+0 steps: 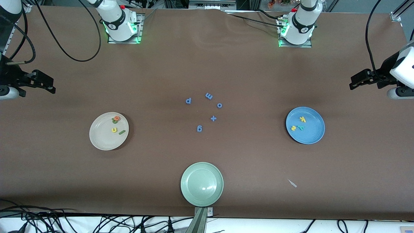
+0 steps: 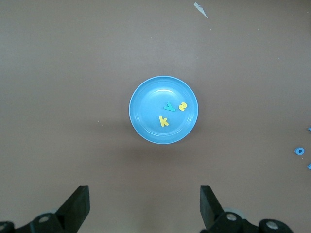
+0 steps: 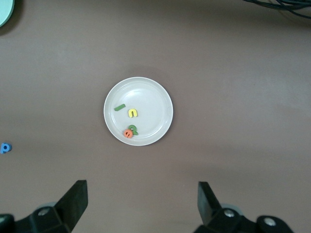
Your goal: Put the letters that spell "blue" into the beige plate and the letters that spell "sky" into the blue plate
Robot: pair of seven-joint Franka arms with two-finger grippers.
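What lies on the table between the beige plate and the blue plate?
Five loose blue foam pieces lie on the brown table between the beige plate and the blue plate, seen in the front view.

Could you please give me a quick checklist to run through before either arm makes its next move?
1. Letters b, u, l, e in the beige plate: ok; orange e touches green b, with yellow u and green l.
2. Letters s, k, y in the blue plate: ok; k, s, y.
3. All-blue letters outside every plate: ok.
4. Left gripper open, empty, over the blue plate: ok.
5. Right gripper open, empty, over the beige plate: ok.
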